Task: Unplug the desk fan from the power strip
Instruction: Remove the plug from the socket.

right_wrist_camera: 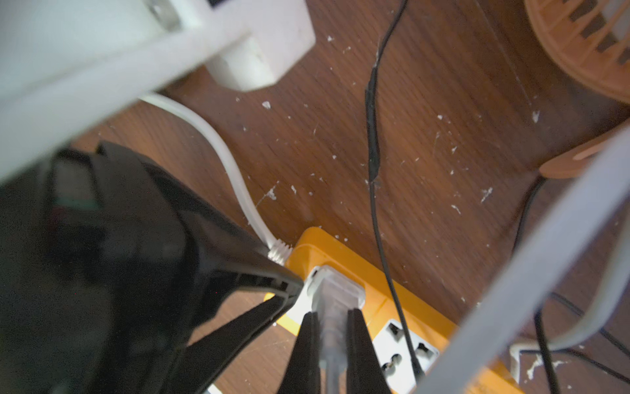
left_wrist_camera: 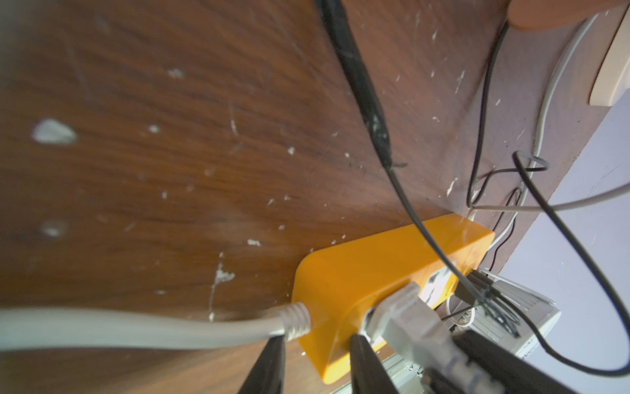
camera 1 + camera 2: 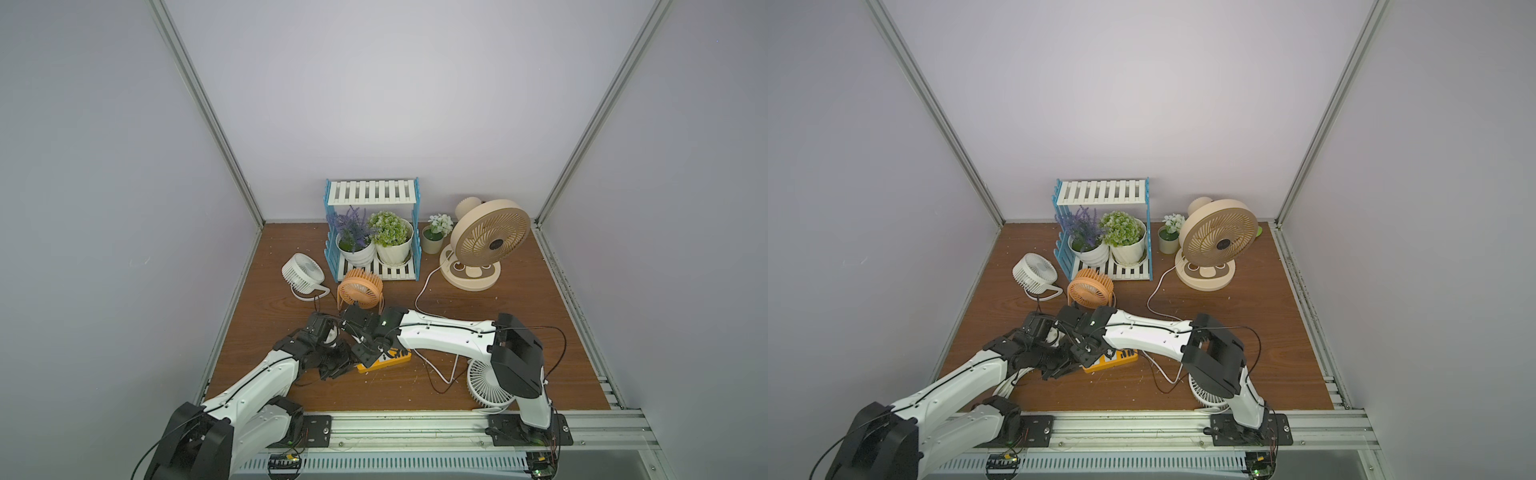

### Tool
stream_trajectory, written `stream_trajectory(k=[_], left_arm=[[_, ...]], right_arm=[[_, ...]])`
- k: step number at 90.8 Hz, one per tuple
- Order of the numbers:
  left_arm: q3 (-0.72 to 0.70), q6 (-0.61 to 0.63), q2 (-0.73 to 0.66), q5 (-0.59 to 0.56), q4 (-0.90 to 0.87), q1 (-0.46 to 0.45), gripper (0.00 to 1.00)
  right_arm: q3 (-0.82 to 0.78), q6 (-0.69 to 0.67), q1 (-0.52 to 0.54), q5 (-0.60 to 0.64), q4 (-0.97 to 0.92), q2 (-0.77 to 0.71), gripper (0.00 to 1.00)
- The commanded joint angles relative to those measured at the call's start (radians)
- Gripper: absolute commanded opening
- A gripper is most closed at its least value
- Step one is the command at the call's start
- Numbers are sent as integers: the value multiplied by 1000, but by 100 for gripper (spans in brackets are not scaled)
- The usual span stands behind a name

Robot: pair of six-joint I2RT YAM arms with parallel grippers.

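- The brown wood-grain counter (image 3: 519,332) carries everything and is flecked with white chips.
- A blue-and-white slatted rack (image 3: 372,195) stands at the back with two potted plants on its lower shelf.
- A beige fan (image 3: 490,243) stands upright just beside the rack, and a thin white lead runs from its base towards the arms.
- A small orange fan (image 3: 359,289) sits in front of the rack.
- The power strip (image 3: 392,359) lies flat near the front of the counter, under both wrists, in both top views (image 3: 1117,359).
- Its thick white cord (image 2: 136,327) leaves one short end.
- The left tool (image 2: 315,341) is pressed onto the strip's cord end.
- The right tool (image 1: 332,327) pinches a whitish plug (image 1: 335,296).
- That plug sits in the socket nearest the cord.
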Motion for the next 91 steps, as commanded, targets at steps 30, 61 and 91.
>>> stream_trajectory(k=[30, 61, 91], left_arm=[[-16, 13, 29, -45, -46, 6, 35], [-14, 10, 34, -48, -55, 6, 35], [-14, 9, 36, -48, -57, 6, 35]], right_arm=[[26, -4, 21, 31, 10, -20, 0], [49, -18, 22, 13, 18, -60, 0], [35, -12, 21, 26, 9, -92, 0]])
